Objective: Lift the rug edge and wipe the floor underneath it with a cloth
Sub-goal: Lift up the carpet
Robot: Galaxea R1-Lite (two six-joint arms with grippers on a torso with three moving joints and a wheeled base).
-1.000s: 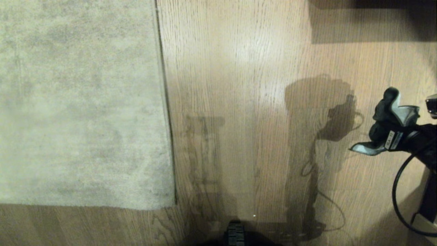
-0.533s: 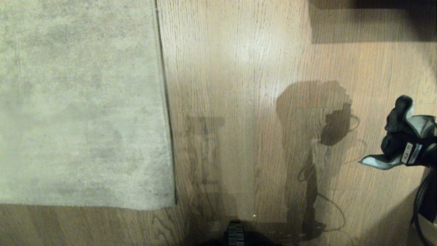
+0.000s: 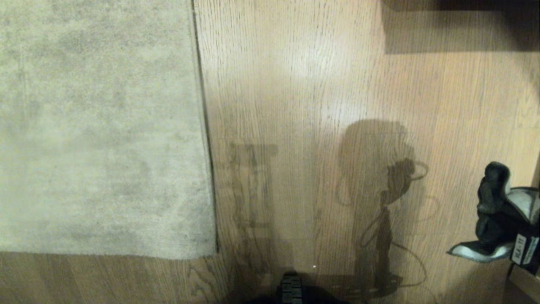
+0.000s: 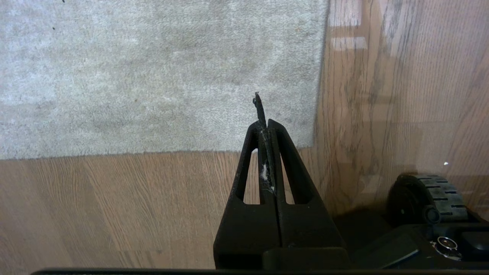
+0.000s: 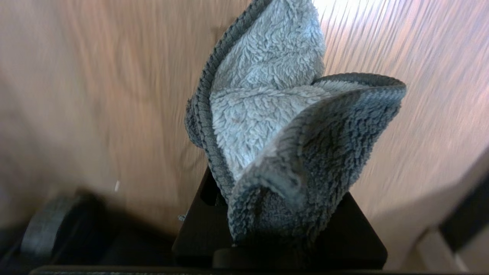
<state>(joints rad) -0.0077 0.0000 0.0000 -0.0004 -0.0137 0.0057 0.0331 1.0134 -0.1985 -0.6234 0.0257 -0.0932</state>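
Observation:
The rug lies flat on the left, its rug edge running straight down to a corner. Wood floor fills the middle and right. My right gripper hangs at the far right above the floor, well away from the rug, shut on the cloth. In the right wrist view the cloth is bunched and covers the fingers. The left gripper is shut, parked over the rug corner with nothing but a thin dark strip poking from its tips.
A dark piece of furniture and its shadow sit at the top right. The robot's base wheel shows at the bottom centre and again in the left wrist view. A pale object's edge is at the bottom right.
My right gripper has drawn back toward the robot along the right side, carrying the cloth. The rug and the left gripper have not moved.

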